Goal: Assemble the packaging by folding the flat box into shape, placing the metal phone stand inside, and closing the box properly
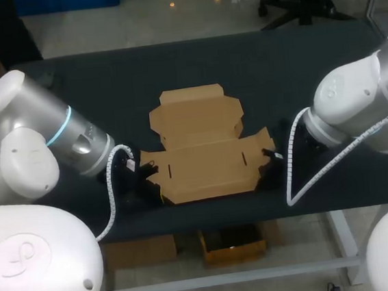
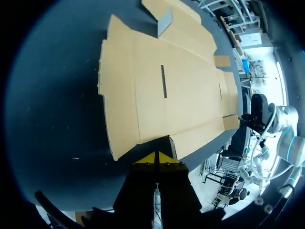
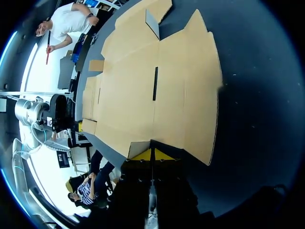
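The flat box [image 1: 202, 158] lies unfolded mid-tabletop [image 1: 296, 60], with my left gripper [image 2: 157, 157] and right gripper [image 3: 152, 155] pinched narrow at its end flaps, and I judge uneven lifting could skew or tear the cardboard.

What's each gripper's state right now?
Left gripper: closed at the flat box edge; grip on cardboard unclear.
Right gripper: closed at the opposite edge; grip unclear too.
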